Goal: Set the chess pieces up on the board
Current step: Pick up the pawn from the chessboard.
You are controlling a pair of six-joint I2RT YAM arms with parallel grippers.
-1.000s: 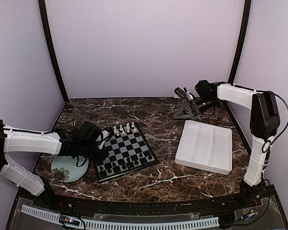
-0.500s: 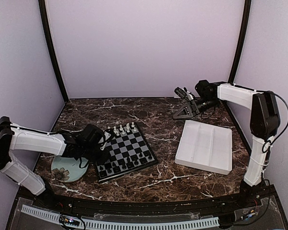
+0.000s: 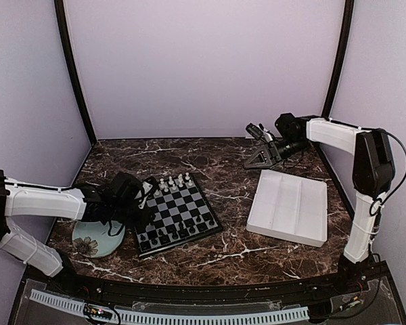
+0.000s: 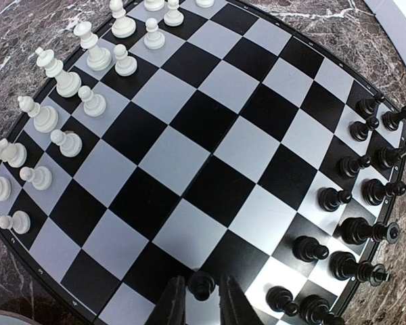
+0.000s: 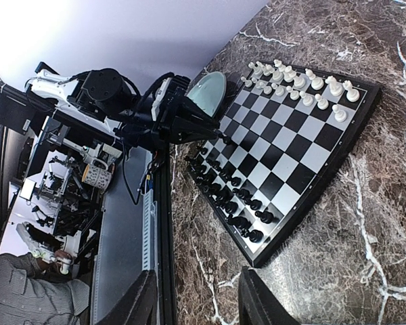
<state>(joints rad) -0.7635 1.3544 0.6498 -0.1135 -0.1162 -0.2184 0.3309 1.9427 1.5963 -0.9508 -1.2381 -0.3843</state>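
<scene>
Dark veined marble table [image 3: 210, 152], lilac walls: the small black-and-grey checkered chessboard [image 4: 210, 135] lies near, left of centre. Cream plastic chessmen [image 4: 68, 81] are ranked along its far edge and black ones [image 4: 365, 189] along its near edge. My left jaws stand parted astride one tiny black pawn [image 4: 201, 284], upright by the board's left edge, seemingly not pinching it. My right jaws hang apart and empty at far right. Such a piece, I judge, is light, hard, slick and quick to topple, so take it low on the stem. Both my wrist views show that pawn; from above, my wrist hides it.
</scene>
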